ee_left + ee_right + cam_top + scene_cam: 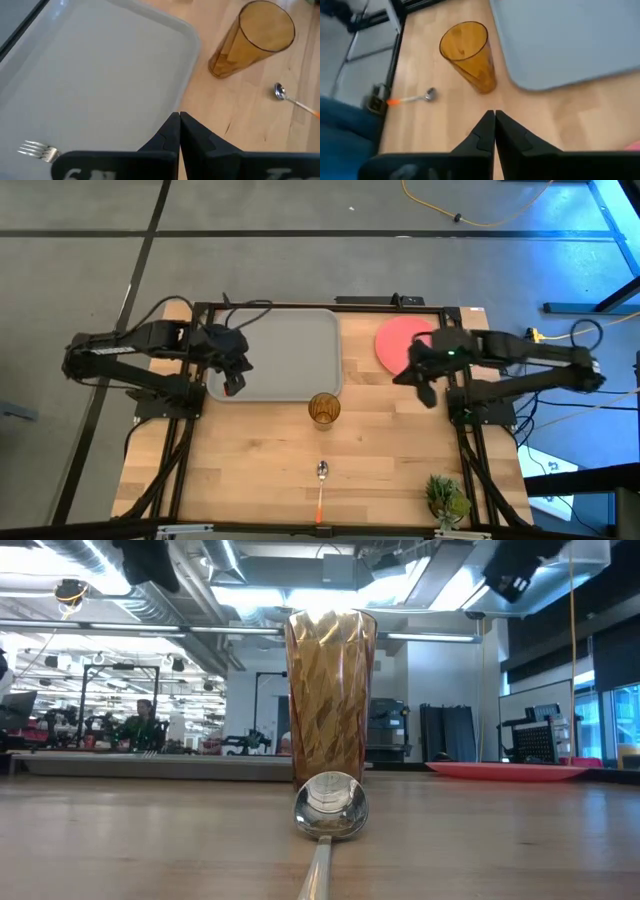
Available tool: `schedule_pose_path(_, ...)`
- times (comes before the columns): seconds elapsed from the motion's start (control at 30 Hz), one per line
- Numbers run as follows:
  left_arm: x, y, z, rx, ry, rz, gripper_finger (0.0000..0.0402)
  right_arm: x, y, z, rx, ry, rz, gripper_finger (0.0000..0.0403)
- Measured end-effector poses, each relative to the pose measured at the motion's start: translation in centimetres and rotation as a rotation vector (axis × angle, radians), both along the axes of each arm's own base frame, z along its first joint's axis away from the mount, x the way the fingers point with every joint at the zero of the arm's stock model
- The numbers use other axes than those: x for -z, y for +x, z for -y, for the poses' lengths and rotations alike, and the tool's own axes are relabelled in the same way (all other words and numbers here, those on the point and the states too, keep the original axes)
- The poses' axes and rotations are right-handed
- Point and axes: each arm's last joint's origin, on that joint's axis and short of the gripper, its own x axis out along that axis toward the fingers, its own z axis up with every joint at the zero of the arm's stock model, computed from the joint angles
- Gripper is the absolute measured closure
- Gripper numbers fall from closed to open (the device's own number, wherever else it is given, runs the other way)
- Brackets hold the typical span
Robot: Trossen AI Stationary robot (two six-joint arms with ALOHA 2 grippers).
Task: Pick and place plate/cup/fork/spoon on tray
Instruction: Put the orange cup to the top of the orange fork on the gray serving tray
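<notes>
On the wooden bench (380,450), the spoon (321,478) lies nearest at 6 o'clock, and the cup (324,409) stands upright beyond it at the centre, just off the tray's near edge. The grey tray (290,350) sits at 11 o'clock with the fork (40,150) on it under the left gripper (179,131), jaws closed and empty. The plate (398,340) lies at 1 o'clock, partly under the right gripper (494,129), jaws also closed and empty.

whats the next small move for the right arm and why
Probably open the right gripper and move it toward the cup. Its fingers are shut and hold nothing, and it hovers by the plate's edge. The plate, cup and spoon are off the tray; only the fork lies on it. The left gripper waits shut over the tray.
</notes>
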Motion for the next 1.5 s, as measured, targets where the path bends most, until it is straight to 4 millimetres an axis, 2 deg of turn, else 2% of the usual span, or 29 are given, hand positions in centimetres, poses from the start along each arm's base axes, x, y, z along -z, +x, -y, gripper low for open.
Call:
schedule_pose_path(0.2, 0.0, 0.0, 0.8, 0.061, 0.036, -0.004, 0.0401, -1.5, 4.9, 0.2, 0.151, 0.207, 0.048, 0.0387)
schedule_pose_path(0.3, 0.0, 0.0, 1.1, 0.082, 0.04, -0.007, 0.0401, -1.8, 7.0, 0.3, 0.165, 0.23, 0.12, 0.0387)
schedule_pose_path(0.43, 0.1, -0.2, 1.5, 0.105, 0.039, -0.026, 0.0401, -1.1, 9.1, 0.8, 0.235, 0.312, 0.123, 0.0387)
schedule_pose_path(0.57, 0.2, -0.2, 1.8, 0.128, 0.04, -0.034, 0.0401, 0.2, 10.4, 1.2, 0.253, 0.299, 0.074, 0.0387)
schedule_pose_path(0.77, 0.2, -0.3, 2.1, 0.129, 0.067, -0.037, 0.0401, 1.2, 11.9, 1.3, 0.224, 0.293, 0.076, 0.0387)
schedule_pose_path(0.93, 0.3, -0.4, 2.1, 0.132, 0.067, -0.056, 0.0401, 1.1, 12.0, 1.1, 0.199, 0.341, 0.06, 0.0397)
schedule_pose_path(1.33, 0.3, -0.4, 2.1, 0.129, 0.07, -0.056, 0.0401, 0.8, 11.8, 1.4, 0.074, 0.48, 0.021, 0.0353)
schedule_pose_path(1.5, 0.3, -0.4, 2.1, 0.129, 0.07, -0.056, 0.0401, 0.5, 11.9, 1.5, -0.009, 0.448, 0.069, 0.0344)
